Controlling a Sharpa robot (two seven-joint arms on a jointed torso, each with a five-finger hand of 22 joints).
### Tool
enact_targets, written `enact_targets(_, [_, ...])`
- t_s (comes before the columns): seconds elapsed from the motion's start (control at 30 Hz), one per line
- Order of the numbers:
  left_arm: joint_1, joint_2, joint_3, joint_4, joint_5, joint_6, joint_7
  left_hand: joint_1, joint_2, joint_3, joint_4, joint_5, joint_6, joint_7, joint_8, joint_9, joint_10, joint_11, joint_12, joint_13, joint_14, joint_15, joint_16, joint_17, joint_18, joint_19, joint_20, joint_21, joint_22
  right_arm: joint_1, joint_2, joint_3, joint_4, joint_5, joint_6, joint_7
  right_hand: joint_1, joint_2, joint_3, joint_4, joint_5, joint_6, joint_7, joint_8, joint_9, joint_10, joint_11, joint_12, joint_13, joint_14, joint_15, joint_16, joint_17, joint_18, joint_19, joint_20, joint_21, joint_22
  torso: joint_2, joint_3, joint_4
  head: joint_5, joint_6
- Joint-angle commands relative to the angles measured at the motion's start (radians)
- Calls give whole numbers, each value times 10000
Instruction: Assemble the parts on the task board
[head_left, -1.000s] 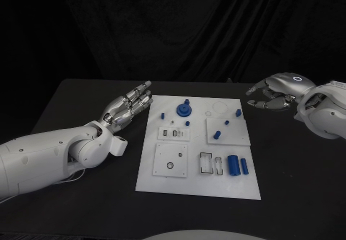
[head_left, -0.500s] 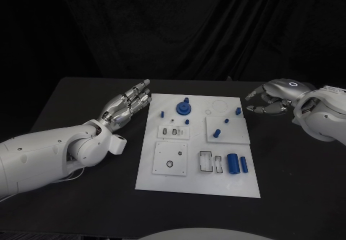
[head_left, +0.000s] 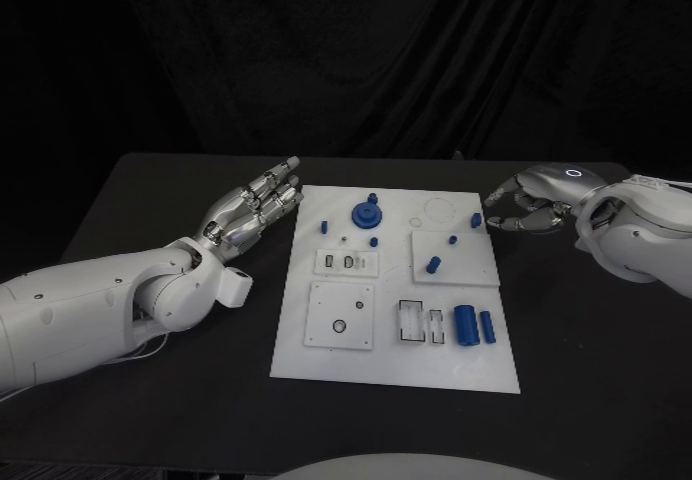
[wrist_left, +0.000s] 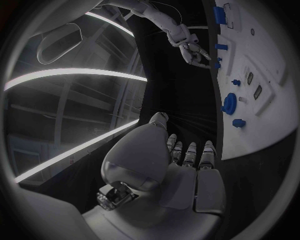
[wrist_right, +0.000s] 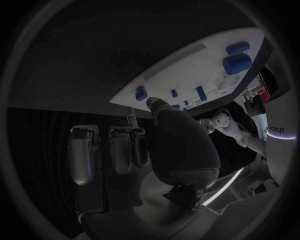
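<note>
- My right hand (head_left: 531, 203) hovers at the right of the frame, just off the task board's (head_left: 397, 375) upper right corner, fingers curled inward around nothing.
- The nearest part, a small blue peg (head_left: 476, 220), stands upright just to its left, so I judge this hand best placed.
- My left hand (head_left: 257, 208), flat and empty, hovers by the board's left edge above the desk (head_left: 144, 200).
</note>
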Motion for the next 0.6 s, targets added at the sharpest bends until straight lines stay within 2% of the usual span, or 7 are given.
enact_targets(0.03, [-21, 0, 7, 6, -61, 173, 426, 98, 34, 47, -27, 55, 5, 49, 16, 13, 28, 71, -50, -12, -4, 74, -37, -13, 62, -18, 58, 41, 13, -42, 60, 6, -81, -17, 165, -309, 10, -107, -50, 6, -16, 7, 94, -10, 6, 1025, 76, 26, 2629, 1047, -3, 29, 2635, -90, 915, -43, -66, 2541, -7, -14, -3, -1, -7])
enact_targets(0.17, [-22, 7, 7, -2, -61, 189, 420, 98, 34, 47, -27, 55, 5, 49, 16, 13, 28, 71, -50, -12, -4, 74, -37, -13, 62, -18, 58, 41, 13, -67, 169, 6, -184, -17, 183, -341, 10, -107, -50, 6, -16, 7, 94, -10, 6, 1025, 76, 26, 2629, 1047, -3, 29, 2635, -90, 915, -43, -66, 2541, -9, -17, 13, -26, -14])
enact_targets(0.6, [-25, 23, 7, -30, -61, 234, 393, 109, 41, 73, -51, 55, -5, 54, 12, 11, 28, 78, -51, -12, -4, 81, -37, -13, 62, -20, 64, 39, 12, -173, 419, 8, -392, -17, 329, -493, -79, -196, -260, 27, -10, -104, 137, -94, -9, 1025, 119, 26, 2629, 1047, 44, 29, 2635, -49, 826, 2, -218, 2487, -8, -11, 2, -16, -22])
